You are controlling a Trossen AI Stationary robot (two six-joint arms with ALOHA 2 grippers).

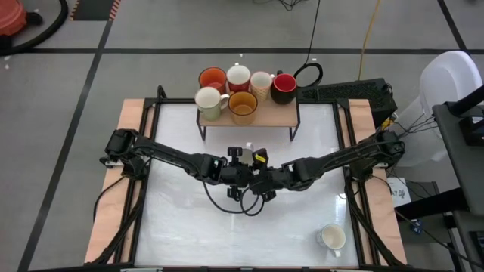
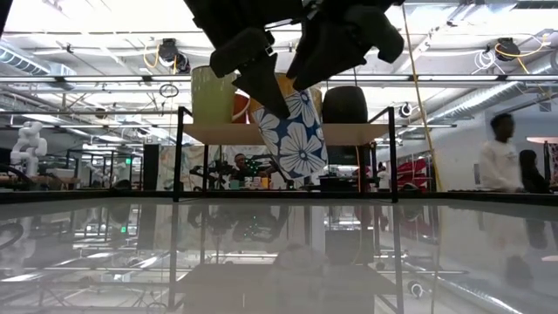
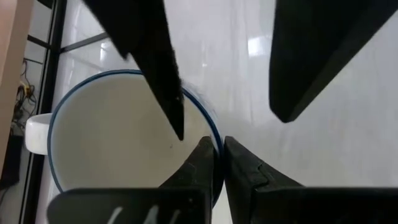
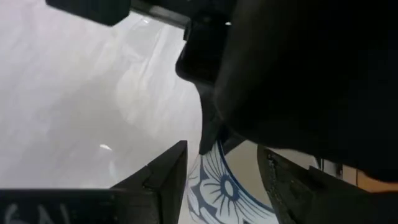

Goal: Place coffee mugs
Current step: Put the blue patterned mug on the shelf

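Note:
A white coffee mug with blue flowers (image 2: 298, 135) and a blue rim hangs above the table's middle, tilted, with my left gripper (image 3: 217, 146) shut on it. My right gripper (image 4: 224, 150) is open. One of its fingers (image 3: 166, 87) is over the mug's hollow and the other (image 3: 311, 68) is outside the wall; whether they touch I cannot tell. Several more mugs stand on their bases on a wooden shelf (image 1: 276, 115) at the back: orange (image 1: 212, 78), white (image 1: 238, 75), red (image 1: 283, 88), cream (image 1: 208, 102), amber (image 1: 243, 106). A white mug (image 1: 330, 238) sits at the near right. My left gripper pinches the mug's rim (image 3: 214, 127), on the side away from the handle (image 3: 34, 130). One finger is inside the hollow and one is outside the wall. The fingers slant down onto it. The mug is lifted clear of the table and tilted.
The shelf stands on thin dark legs (image 1: 203, 130) at the table's far edge. Wooden strips (image 1: 130, 121) and black rails run along the table's left and right sides. People and furniture (image 2: 499, 161) show in the room behind.

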